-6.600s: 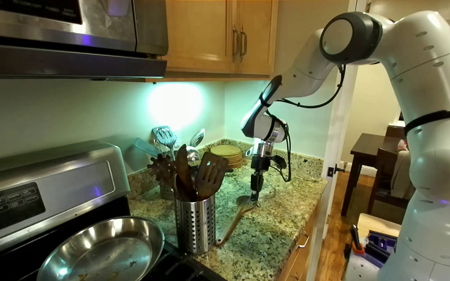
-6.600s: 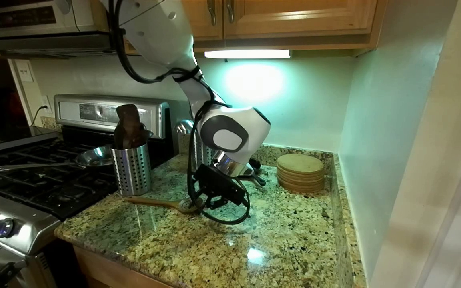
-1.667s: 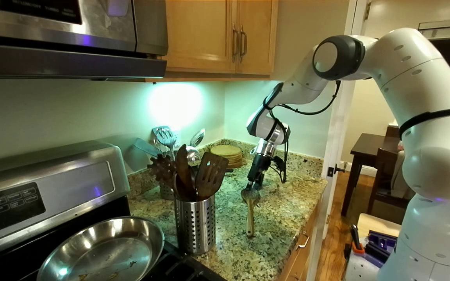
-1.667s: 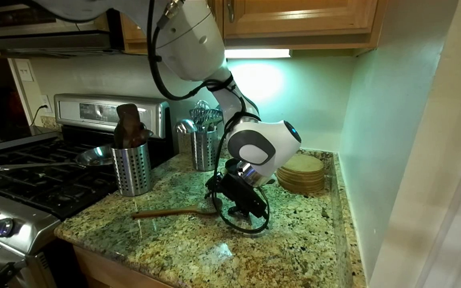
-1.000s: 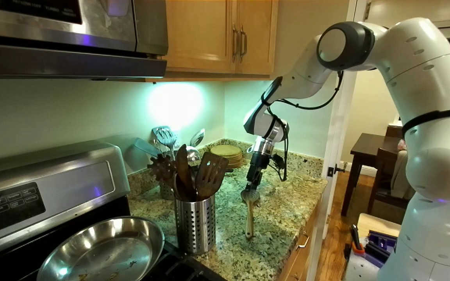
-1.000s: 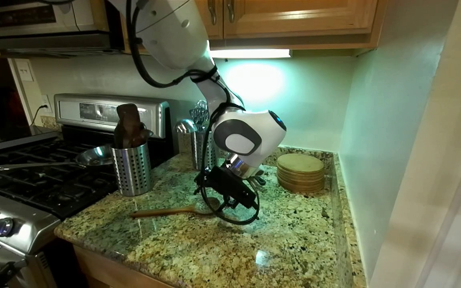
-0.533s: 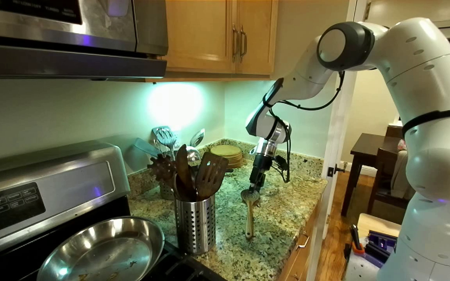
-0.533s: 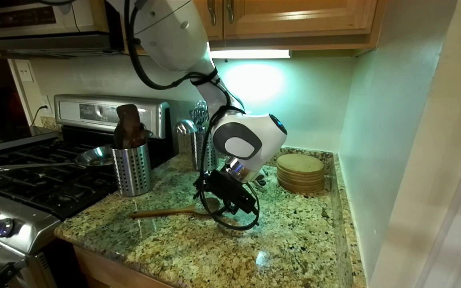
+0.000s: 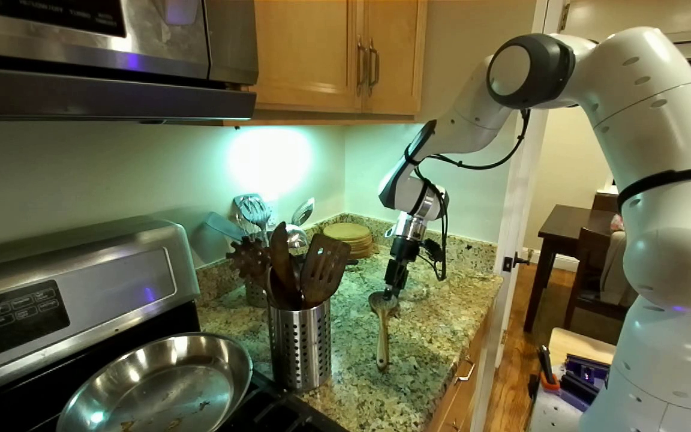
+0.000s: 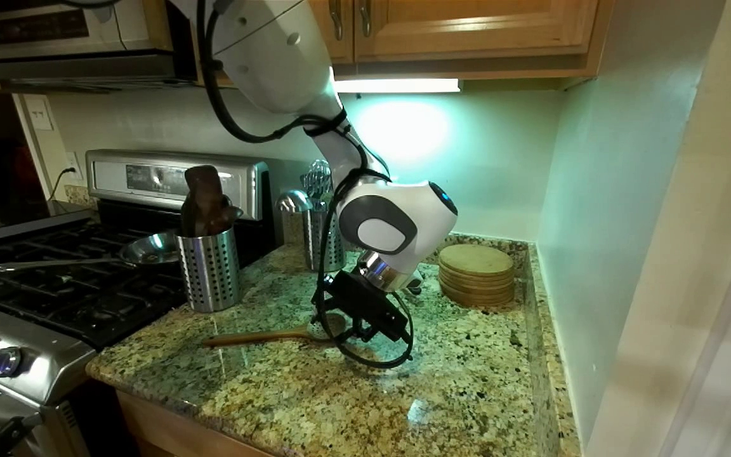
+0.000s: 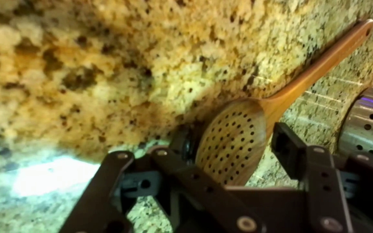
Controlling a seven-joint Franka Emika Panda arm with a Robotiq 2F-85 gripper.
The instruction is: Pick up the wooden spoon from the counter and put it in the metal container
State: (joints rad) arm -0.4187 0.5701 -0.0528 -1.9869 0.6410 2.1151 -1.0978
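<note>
One wooden spoon (image 11: 270, 106): lies on the counter (image 9: 435, 318), its bowl dotted with small round holes; in the wrist view its handle slants up to the far right and ends in a tip with a hole.
Gripper (image 11: 233, 145): fingers spread apart, the spoon's bowl in the gap; the finger at left in the wrist view stands just beside the bowl, and whether they touch cannot be told, while a sliver of counter shows between the bowl and the finger at right.
Metal container (image 9: 300, 351): perforated steel cylinder, upright on the counter beside the stove (image 10: 73, 304); in an exterior view it stands left of the spoon, near the handle's end but apart from it.
Dark wooden utensils (image 9: 284, 270): bunched in the metal container, a slotted turner (image 9: 320, 293) leaning right.
Far steel cylinder (image 10: 313, 240): back on the counter, partly hidden by the arm (image 10: 276, 63) in an exterior view; metal utensils (image 10: 316, 181) stand in it, a ladle (image 10: 294, 201) at their left.
Frying pan (image 9: 159, 384): wide and shallow, on the stove, to the near left in an exterior view, with a few brown specks on its bottom.
Round tan discs (image 10: 476, 276): stacked at the far side of the counter, in the corner.
</note>
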